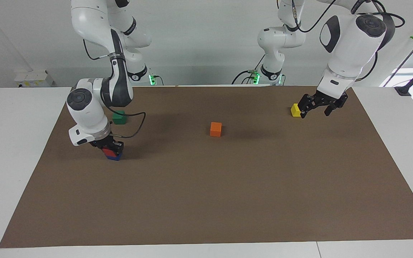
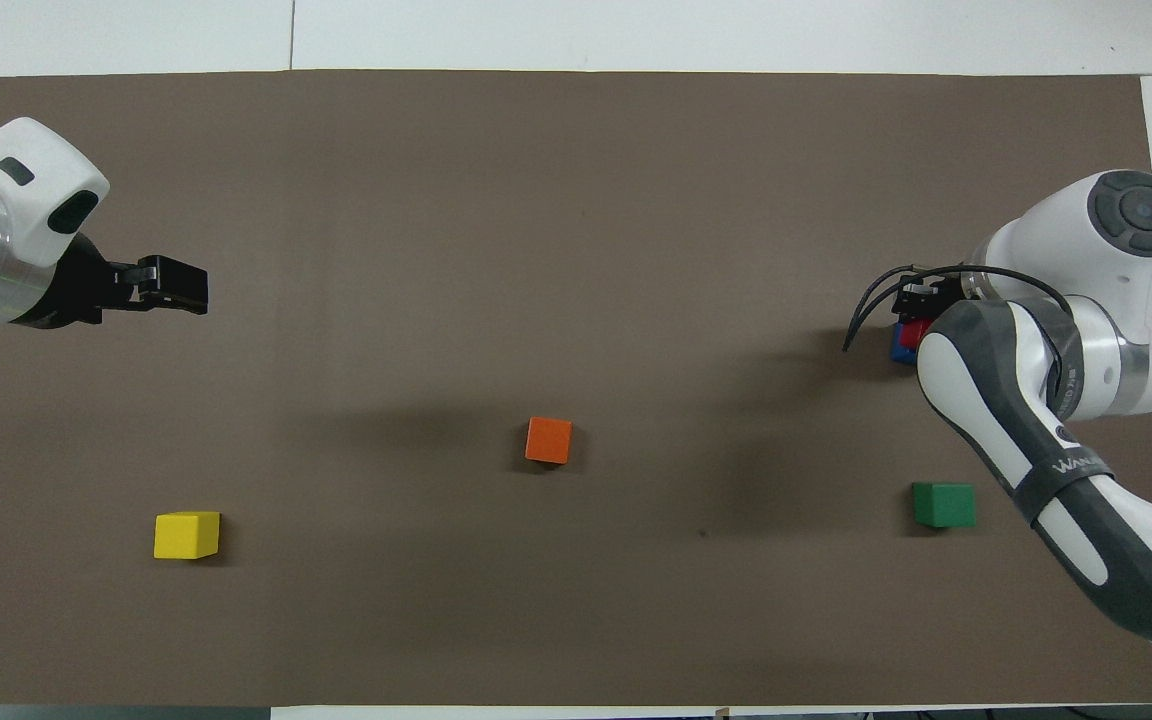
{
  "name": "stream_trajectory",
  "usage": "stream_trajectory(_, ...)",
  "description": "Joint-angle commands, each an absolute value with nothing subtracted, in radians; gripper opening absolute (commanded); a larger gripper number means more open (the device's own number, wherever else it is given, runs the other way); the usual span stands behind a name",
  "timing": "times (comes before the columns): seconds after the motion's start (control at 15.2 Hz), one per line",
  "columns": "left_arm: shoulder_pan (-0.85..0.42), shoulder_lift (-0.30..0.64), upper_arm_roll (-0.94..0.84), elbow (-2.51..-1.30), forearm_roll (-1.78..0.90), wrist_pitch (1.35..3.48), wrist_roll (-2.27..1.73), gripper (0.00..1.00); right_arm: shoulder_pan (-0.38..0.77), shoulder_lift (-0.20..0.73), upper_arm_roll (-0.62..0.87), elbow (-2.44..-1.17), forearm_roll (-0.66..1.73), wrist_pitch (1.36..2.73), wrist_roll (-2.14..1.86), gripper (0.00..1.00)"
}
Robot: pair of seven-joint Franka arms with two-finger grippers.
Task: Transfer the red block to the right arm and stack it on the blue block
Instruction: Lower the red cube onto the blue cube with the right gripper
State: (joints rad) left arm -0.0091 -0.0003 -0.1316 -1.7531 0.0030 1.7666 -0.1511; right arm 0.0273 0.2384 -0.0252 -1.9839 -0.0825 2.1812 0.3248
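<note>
Right gripper (image 1: 111,147) clamps the red block (image 1: 110,152) atop the blue block (image 1: 115,157), both half-hidden; left gripper (image 1: 317,107) hangs open, idle.

1. The right arm (image 1: 91,107) is bent low over its own end of the bench, wrist tipped steeply down.
2. The right end effector (image 1: 111,148) points straight down, its fingers closed around the red block (image 1: 110,152).
3. The left arm (image 1: 350,46) waits, raised over its end of the bench.
4. The left end effector (image 1: 317,109) hangs tilted downward, fingers spread apart and holding nothing.
</note>
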Motion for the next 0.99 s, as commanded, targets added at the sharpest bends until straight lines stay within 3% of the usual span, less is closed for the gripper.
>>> stream_trajectory(0.0, -0.04, -0.025, -0.107, -1.769, -0.012, 1.746, -0.147, 1.0, 0.012, 0.249, -0.014, -1.97, -0.114, 2.175, 0.353, 0.0)
stream_trajectory(0.33, -0.043, -0.026, -0.106, -1.753, -0.012, 1.721, -0.153, 1.0, -0.008, 0.249, -0.014, -1.971, -0.114, 2.174, 0.348, 0.0)
stream_trajectory(0.59, -0.044, 0.017, -0.121, -1.597, -0.011, 1.649, -0.14, 1.0, -0.017, 0.249, -0.011, -1.971, -0.095, 2.169, 0.351, 0.0)
stream_trajectory(0.92, -0.045, 0.014, -0.124, -1.601, -0.015, 1.644, -0.144, 1.0, -0.018, 0.25, -0.009, -1.954, -0.086, 2.148, 0.348, 0.0)
